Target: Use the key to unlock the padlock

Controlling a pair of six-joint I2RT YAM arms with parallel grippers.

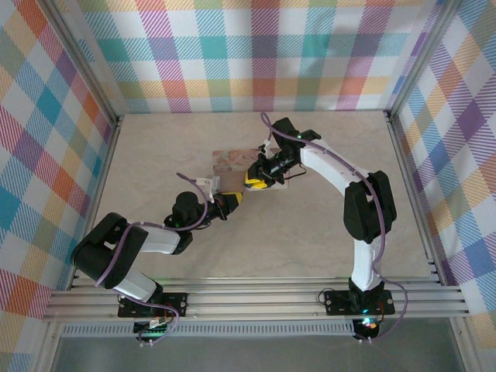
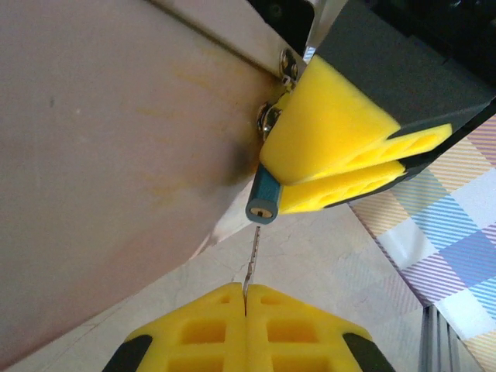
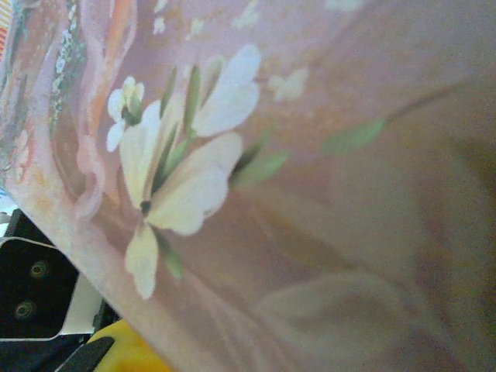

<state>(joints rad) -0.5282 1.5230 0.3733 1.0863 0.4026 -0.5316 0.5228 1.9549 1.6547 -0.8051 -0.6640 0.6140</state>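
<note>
Left hand [image 2: 246, 293] pinches thin grey metal key [image 2: 252, 260] | right hand [image 2: 333, 167] clamps tiny blue-green metal padlock [image 2: 263, 203] | key likely flimsy; hold its head

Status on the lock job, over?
Left claw shut on key. Right claw shut on padlock, keyhole facing key, tip not in. Pink tin close beside padlock, nothing between key and keyhole.
</note>
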